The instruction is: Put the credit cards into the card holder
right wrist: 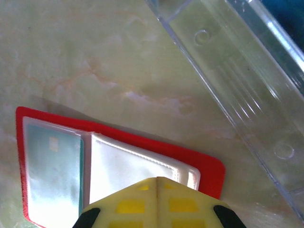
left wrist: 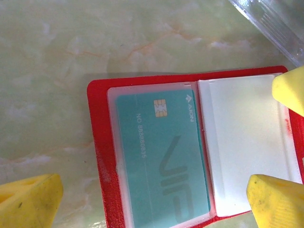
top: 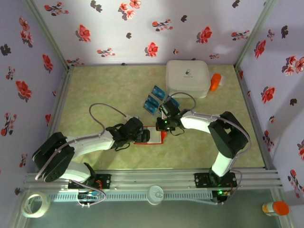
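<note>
I'm seeing the red card holder (left wrist: pixel 97 156) lying open flat, a teal card (left wrist: pixel 156 161) sitting inside one clear sleeve, blue cards (top: pixel 152 100) lying nearby.

A white rounded box (top: pixel 187 78) sits on the pale green marbled bench (top: pixel 95 90), well beyond the right pincer (top: pixel 165 127). A small orange object (top: pixel 216 81) is at the box's right side (touching or just beside, I cannot tell). A clear plastic piece (right wrist: pixel 237 90) lies near that pincer, ahead and to its right. A tape roll (top: pixel 35 204) and an orange-capped bottle (top: pixel 275 208) lie well behind it, off the bench.
</note>
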